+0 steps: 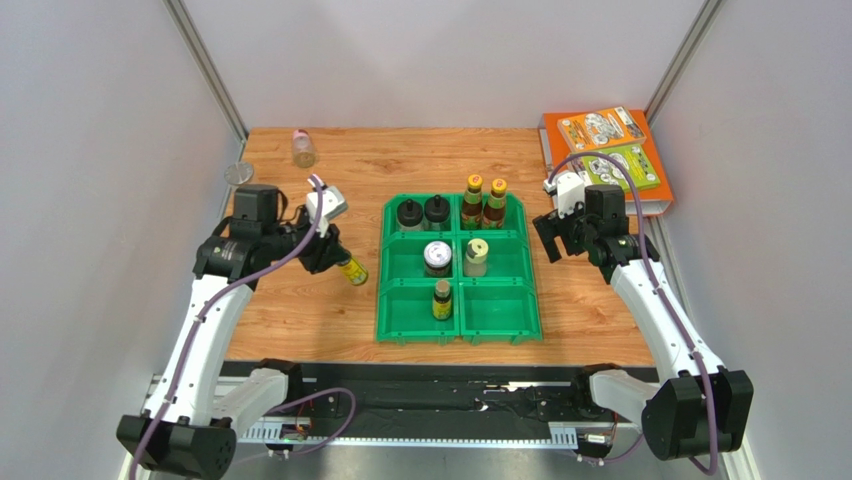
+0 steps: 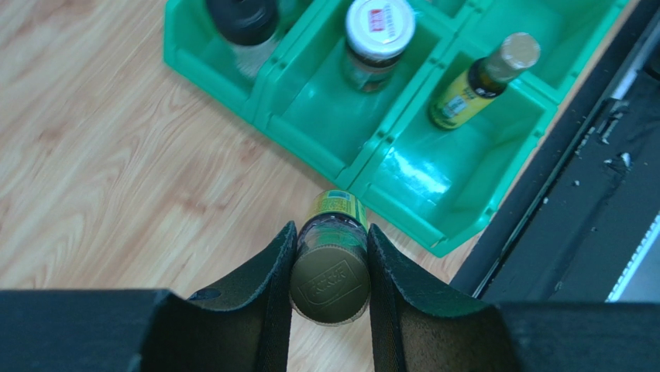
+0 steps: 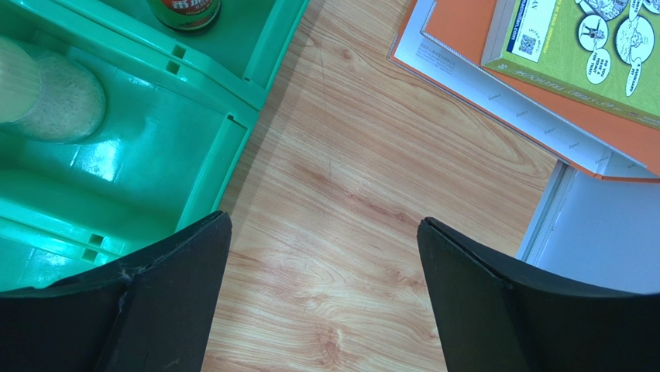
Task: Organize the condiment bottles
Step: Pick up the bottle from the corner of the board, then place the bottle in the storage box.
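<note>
Wooden tabletop (image 1: 300,310) lies under the left gripper (image 2: 331,232), whose fingers pinch a small yellow-labelled bottle (image 2: 331,271) near its cap, base pointing past the fingertips at the green bin (image 2: 352,182) just ahead, while the right gripper (image 3: 321,232) hangs spread and empty.

Bin (image 1: 382,300) seen mid-table (image 1: 300,310), six compartments in two columns. Far-left compartment: pair of jars (image 1: 409,213) set side by side. Far-right: pair of bottles (image 1: 472,200), likewise. Middle-left: wide jar (image 1: 437,258). Middle-right: narrow jar (image 1: 476,256). Near-left: small bottle (image 1: 442,300). Just left of bin: gripped bottle (image 1: 351,270), clamped in left gripper (image 1: 335,262). Lone bottle (image 1: 304,148) placed at far-left table edge. Books (image 1: 605,150) stacked at far-right corner, behind right gripper (image 1: 556,243).
</note>
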